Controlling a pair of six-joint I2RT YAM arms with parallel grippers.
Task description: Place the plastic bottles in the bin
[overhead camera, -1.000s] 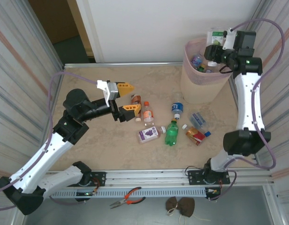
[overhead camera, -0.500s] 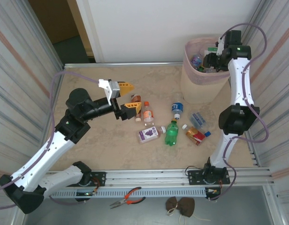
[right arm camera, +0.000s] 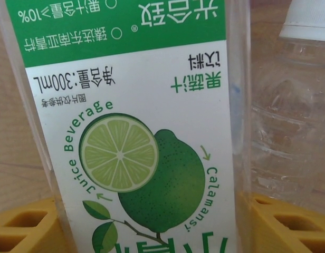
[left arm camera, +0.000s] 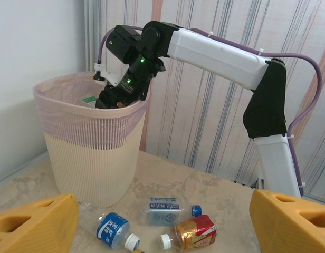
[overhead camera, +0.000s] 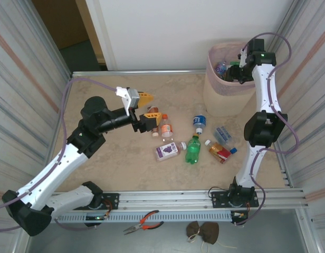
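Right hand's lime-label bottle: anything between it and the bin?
Nothing visible. The right hand sits in the mouth of the bin, shut on the lime-label bottle. A clear bottle lies close beside it, and it does not look to bar the drop.

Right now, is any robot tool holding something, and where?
The right tool grips a lime juice bottle by its labelled body, at the bin. The left tool is open, empty.

Robot lab cell: curtained walls (overhead camera: 30, 79), rail (overhead camera: 168, 199)
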